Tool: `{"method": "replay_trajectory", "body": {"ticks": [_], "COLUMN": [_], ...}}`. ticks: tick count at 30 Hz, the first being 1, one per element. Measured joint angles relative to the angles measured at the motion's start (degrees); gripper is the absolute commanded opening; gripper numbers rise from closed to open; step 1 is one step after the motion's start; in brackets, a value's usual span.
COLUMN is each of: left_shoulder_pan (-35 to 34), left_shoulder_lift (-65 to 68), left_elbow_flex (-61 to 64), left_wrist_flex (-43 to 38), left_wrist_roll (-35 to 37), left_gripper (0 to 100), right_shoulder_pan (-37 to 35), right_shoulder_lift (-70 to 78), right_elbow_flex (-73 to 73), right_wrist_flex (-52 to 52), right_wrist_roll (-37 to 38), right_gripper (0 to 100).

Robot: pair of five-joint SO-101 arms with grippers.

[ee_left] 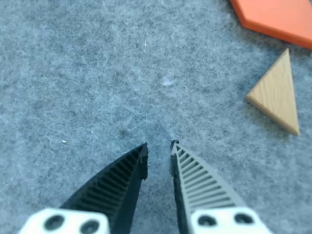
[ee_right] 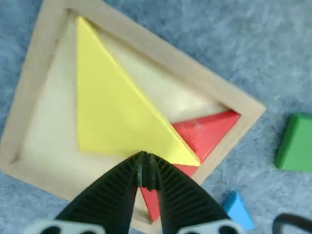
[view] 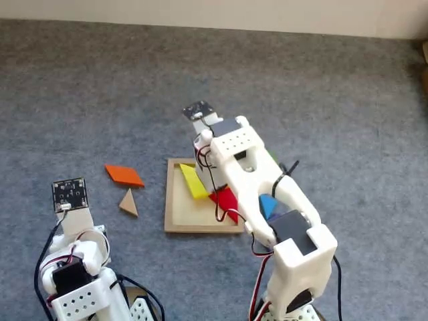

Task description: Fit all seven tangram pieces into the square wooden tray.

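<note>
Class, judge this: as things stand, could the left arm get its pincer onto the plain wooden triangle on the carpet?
Probably yes. The left pincer sits open above bare carpet, and the wooden triangle lies flat close by with nothing between them; the orange piece lies apart from it.

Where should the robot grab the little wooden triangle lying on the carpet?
From straight above, I think: the wooden triangle lies flat on the carpet, so only its thin edges can be pinched. Squeeze between the long side and the corner opposite; the two short sides slant towards each other and could squirt out.
</note>
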Motion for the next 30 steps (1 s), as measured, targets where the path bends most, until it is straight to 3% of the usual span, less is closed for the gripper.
{"method": "replay_trajectory", "body": {"ticks": [10, 23, 30], "left_shoulder_pan": [0.0, 0.0, -2.4], "left_shoulder_lift": [0.0, 0.0, 0.0], "left_elbow_flex": [0.0, 0.0, 0.0], "left_wrist_flex": [0.0, 0.0, 0.0], "left_wrist_roll": [0.0, 0.0, 0.0], "left_gripper": [9, 9, 9], "right_shoulder_pan": [2.0, 2.1, 1.1], "right_shoulder_lift": [-0.3, -6.2, -3.3], "right_elbow_flex": [1.1, 1.1, 4.7], "right_wrist_flex": [-6.2, -6.2, -13.5], "right_wrist_roll": [0.0, 0.0, 0.0], "right_gripper": [0.4, 0.4, 0.4]}}
